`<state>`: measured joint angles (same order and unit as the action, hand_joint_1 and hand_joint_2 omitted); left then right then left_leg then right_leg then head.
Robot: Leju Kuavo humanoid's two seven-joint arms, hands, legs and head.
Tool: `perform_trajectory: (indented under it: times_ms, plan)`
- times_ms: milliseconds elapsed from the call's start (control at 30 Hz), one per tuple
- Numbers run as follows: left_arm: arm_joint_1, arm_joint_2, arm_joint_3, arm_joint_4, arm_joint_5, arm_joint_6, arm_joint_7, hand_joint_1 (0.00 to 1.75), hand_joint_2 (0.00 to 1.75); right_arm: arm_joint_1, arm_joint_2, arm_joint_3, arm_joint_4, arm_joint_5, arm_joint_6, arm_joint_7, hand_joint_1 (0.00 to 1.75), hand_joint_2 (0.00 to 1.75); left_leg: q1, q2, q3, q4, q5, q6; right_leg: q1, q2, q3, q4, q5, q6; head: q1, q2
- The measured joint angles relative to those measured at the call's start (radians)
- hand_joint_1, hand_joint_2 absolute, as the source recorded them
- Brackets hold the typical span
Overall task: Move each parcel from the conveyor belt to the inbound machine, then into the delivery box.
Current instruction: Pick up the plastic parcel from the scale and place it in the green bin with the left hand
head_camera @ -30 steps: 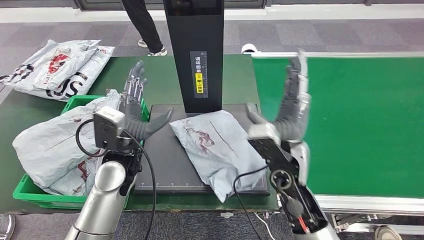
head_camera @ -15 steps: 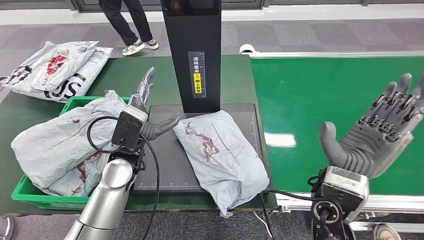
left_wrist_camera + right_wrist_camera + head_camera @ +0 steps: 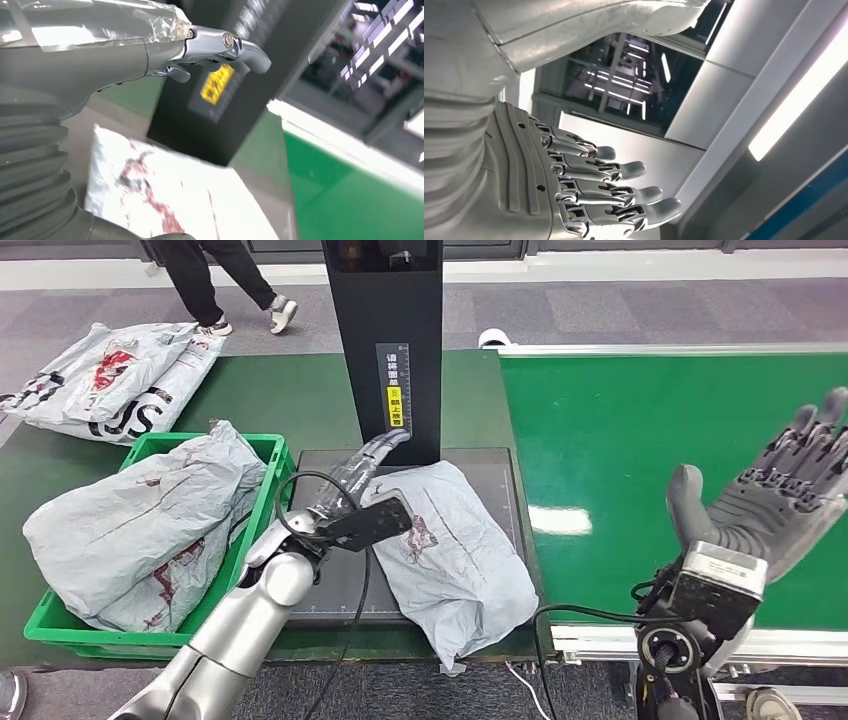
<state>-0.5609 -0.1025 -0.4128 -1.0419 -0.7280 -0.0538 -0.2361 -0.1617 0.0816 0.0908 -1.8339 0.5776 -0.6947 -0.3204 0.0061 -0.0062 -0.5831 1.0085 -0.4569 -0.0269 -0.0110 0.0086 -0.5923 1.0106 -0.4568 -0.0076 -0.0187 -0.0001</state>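
The grey poly-mailer parcel lies flat on the black platform of the inbound machine, just in front of the machine's black scanner column, with its near corner hanging past the platform's front edge. The left hand reaches over the platform at the parcel's column-side corner, fingers stretched out and holding nothing; whether they touch the bag cannot be told. The right hand is raised over the green conveyor belt, well apart from the parcel, fingers spread and empty. The step in hand looks like the pickup from the machine. Next, the left hand would need to grip the parcel and carry it to the green delivery box beside the platform, already heaped with parcels.
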Motion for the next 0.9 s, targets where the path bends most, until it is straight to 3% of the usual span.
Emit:
perform_trajectory:
  times_ms: [167,333,900]
  plan:
    - [-0.080,-0.074,-0.082,0.212,-0.018,-0.035,-0.030,0.00,1.75,-0.030,0.000,0.000,0.039,-0.008,0.019,0.011,0.00,1.75,0.000,-0.001,0.000,0.000,0.000,0.001,0.000,-0.001,0.001,0.000,0.000,0.000,0.000,0.000]
    - [-0.106,-0.131,-0.126,0.328,-0.016,-0.042,-0.035,0.00,1.75,-0.049,0.000,0.000,0.064,-0.011,0.025,0.012,0.00,1.75,0.000,-0.001,-0.001,0.000,0.000,0.001,0.000,-0.001,0.001,0.000,0.000,0.001,0.000,0.000]
    - [-0.128,-0.158,-0.137,0.420,-0.013,-0.042,-0.037,0.00,1.75,-0.055,0.000,0.000,0.090,-0.011,0.024,0.017,0.00,1.75,0.000,-0.001,-0.001,0.000,0.000,0.001,0.000,-0.001,0.001,0.000,0.000,0.001,0.000,0.000]
